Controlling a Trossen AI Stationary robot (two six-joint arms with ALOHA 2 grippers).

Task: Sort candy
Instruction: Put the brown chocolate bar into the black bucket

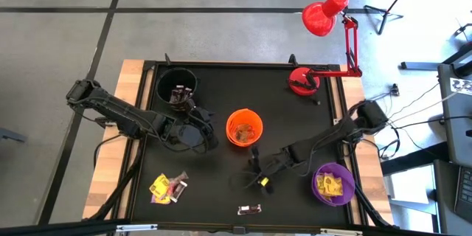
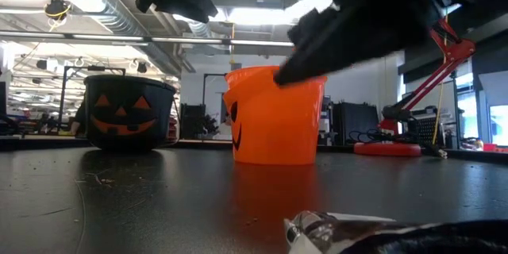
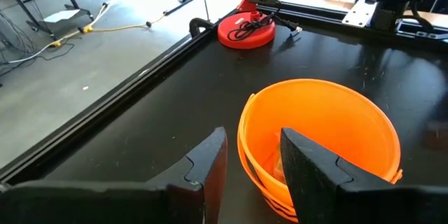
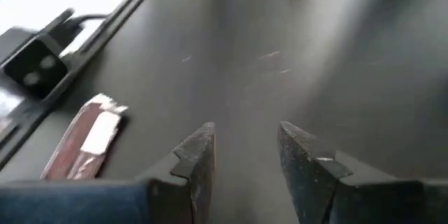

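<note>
My left gripper (image 1: pixel 200 130) is open and empty, between the black cup (image 1: pixel 177 85) and the orange cup (image 1: pixel 244 127); in its wrist view (image 3: pixel 252 143) the orange cup (image 3: pixel 318 136) stands just ahead. My right gripper (image 1: pixel 257 168) is open and empty (image 4: pixel 245 136) above the table, near the orange cup. A small yellow mark shows on the gripper itself. A brown and silver candy (image 1: pixel 249 209) lies near the front edge and shows in the right wrist view (image 4: pixel 84 140). A pile of yellow and dark candy (image 1: pixel 168 186) lies at the front left.
A purple cup (image 1: pixel 333 184) holding yellow candy stands at the front right. A red desk lamp (image 1: pixel 304 80) stands at the back right. The orange cup (image 2: pixel 274 119) and the black cup (image 2: pixel 127 115) carry pumpkin faces. The table has a raised black rim (image 1: pixel 144 118).
</note>
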